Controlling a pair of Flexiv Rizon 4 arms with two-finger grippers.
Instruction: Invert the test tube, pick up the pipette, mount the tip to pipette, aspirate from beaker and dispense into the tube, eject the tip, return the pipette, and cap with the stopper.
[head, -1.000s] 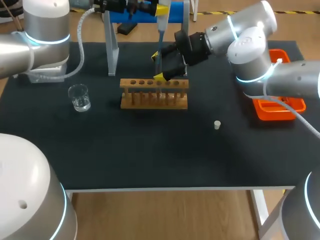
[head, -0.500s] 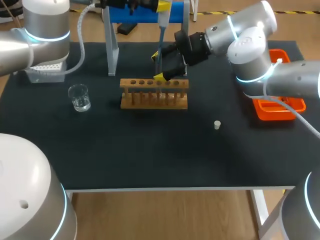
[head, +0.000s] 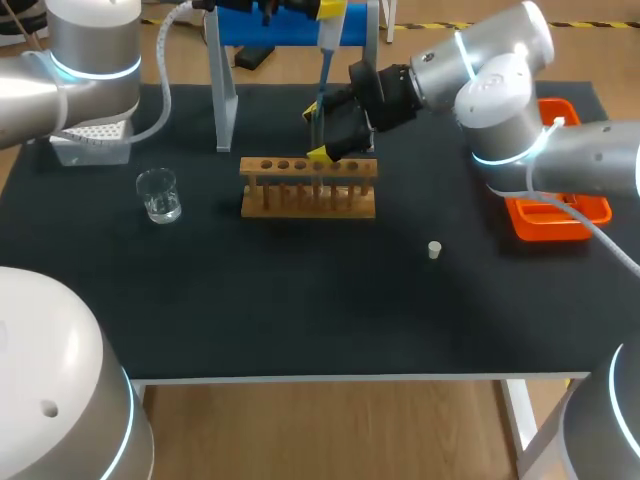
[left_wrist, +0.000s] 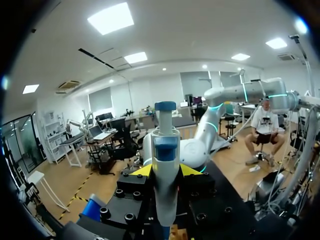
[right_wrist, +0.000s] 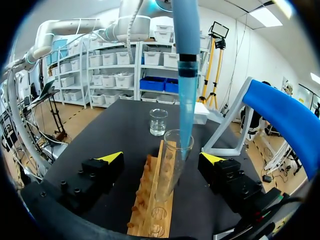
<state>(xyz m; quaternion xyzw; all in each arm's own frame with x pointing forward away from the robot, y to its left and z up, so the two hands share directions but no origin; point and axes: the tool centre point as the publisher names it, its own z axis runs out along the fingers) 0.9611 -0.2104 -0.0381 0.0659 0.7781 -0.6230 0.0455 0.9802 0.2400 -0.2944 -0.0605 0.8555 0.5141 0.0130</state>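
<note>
Pipette: the pipette (head: 323, 55) hangs upright at the top centre of the head view, pointing down.
Left fingers: the left fingers (left_wrist: 141, 171) are closed on the pipette's body, one on each side.
Tube: a glass tube (right_wrist: 172, 160) stands mouth up in a wooden rack (head: 308, 190), upper middle of the head view.
Blue tip: the blue tip (right_wrist: 186, 105) on the pipette reaches just inside the tube's mouth and looks close to the rim.
Right fingers: the right fingers (right_wrist: 111, 159) are spread wide, one on each side of the tube, touching neither it nor the pipette.
Likely step: liquid is probably going into the tube. I cannot tell whether any liquid is in the tip or the tube.
Risk, sideways knock: a small sideways drift of the left arm could press the tip against the rim. That could tilt the tube in the rack or bend the tip.
Risk, tube lifted: nothing is steadying the tube, so a tip that catches on the rim could drag it upward.
Risk, spill: lifting the tip before it empties could drip onto the rack or the counter (head: 300, 300).
Risk, collision: the pipette passes close by the right fingers, so a careless move by either arm could bump them together.
Waiting items: the beaker (head: 158, 195) sits at middle left and the stopper (head: 434, 250) right of centre, both well apart from the rack.
</note>
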